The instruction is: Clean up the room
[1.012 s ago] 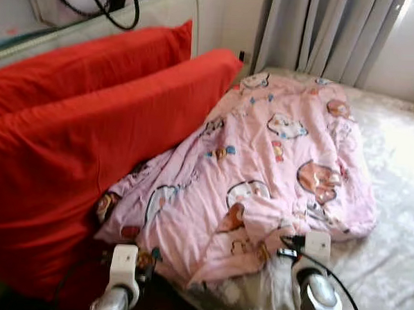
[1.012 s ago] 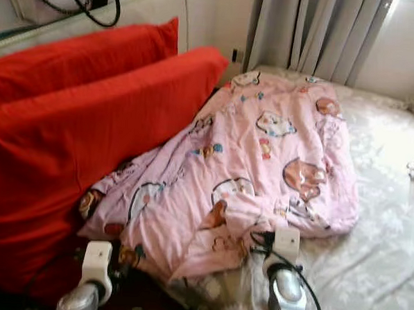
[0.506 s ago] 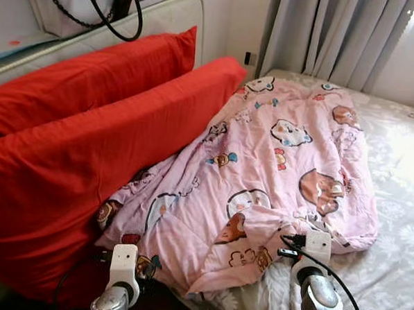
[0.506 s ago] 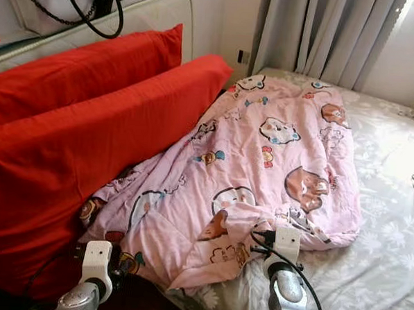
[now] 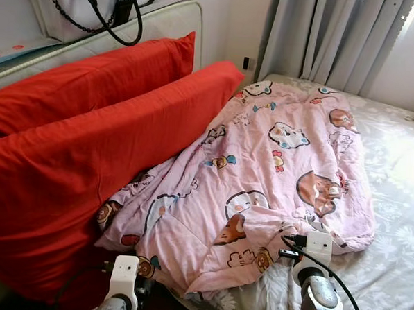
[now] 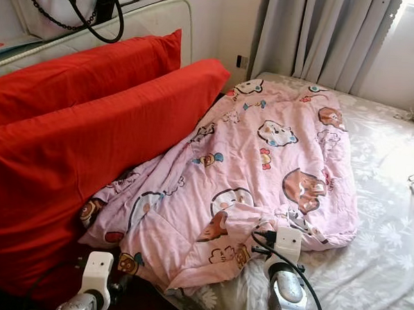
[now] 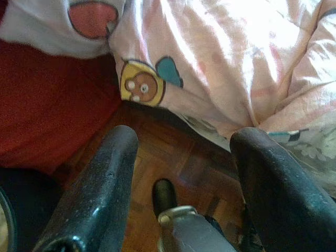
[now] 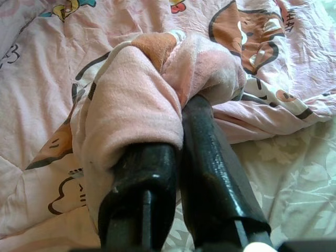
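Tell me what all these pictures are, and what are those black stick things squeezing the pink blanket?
A walking robot took them. Two pictures come from cameras in its head, looking down at a bed. Two more come from cameras on its wrists, looking along its fingers.

The black sticks are those fingers; each pair makes a gripper, which is the robot's hand. The right gripper is pinched shut on a fold of the pink cartoon blanket, which lies rumpled across the flowery bedsheet. The left gripper is open and holds nothing; it hangs by the bed's edge above a wooden floor.

Two big red pillows lean against the headboard, and grey curtains hang behind.
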`<state>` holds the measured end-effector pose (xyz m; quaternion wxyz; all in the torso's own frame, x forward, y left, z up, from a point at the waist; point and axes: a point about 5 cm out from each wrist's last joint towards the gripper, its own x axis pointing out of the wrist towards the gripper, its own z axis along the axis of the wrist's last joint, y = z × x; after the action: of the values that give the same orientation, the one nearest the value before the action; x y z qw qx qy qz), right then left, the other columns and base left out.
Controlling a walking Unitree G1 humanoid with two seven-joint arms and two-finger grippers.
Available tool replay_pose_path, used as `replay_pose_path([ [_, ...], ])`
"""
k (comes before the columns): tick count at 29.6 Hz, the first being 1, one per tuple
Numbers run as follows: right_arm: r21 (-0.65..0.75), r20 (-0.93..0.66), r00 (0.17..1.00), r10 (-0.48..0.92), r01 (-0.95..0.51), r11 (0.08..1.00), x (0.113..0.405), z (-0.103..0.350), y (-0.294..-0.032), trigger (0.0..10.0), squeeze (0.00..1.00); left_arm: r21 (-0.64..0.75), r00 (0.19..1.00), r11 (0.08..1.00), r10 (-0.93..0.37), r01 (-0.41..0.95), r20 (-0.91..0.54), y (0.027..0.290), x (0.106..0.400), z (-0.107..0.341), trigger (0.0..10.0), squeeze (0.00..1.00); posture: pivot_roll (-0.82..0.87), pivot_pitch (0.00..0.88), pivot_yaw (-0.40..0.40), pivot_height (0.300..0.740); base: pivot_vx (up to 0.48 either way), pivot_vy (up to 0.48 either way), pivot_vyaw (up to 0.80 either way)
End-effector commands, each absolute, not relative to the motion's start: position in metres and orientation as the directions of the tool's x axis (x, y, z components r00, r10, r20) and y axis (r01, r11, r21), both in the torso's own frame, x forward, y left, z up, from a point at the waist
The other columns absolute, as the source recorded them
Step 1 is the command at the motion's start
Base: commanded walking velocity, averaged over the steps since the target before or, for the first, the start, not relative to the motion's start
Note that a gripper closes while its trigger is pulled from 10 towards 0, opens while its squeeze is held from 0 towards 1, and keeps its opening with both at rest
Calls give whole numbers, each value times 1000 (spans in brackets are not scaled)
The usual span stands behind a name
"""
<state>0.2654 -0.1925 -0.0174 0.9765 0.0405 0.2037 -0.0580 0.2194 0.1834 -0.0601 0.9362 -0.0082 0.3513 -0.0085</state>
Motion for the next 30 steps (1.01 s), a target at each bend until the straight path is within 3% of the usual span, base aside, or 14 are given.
replay_pose_path([
  [1,45,-412,905,-107,138,989,265,-18,-194,10000,0,-38,741,999,-26,1,-671,182,215,-63,10000,0,111,42,-48,740,-247,0,0],
  [19,-29,-377,894,-243,251,968,262,-15,-211,10000,0,-24,710,999,5,-30,-704,187,201,-71,10000,0,110,12,-36,740,-265,0,0],
  [30,-115,-302,866,-399,382,917,263,-4,-234,10000,0,-22,704,999,11,-39,-710,191,196,-73,10000,0,110,20,-38,740,-281,0,0],
])
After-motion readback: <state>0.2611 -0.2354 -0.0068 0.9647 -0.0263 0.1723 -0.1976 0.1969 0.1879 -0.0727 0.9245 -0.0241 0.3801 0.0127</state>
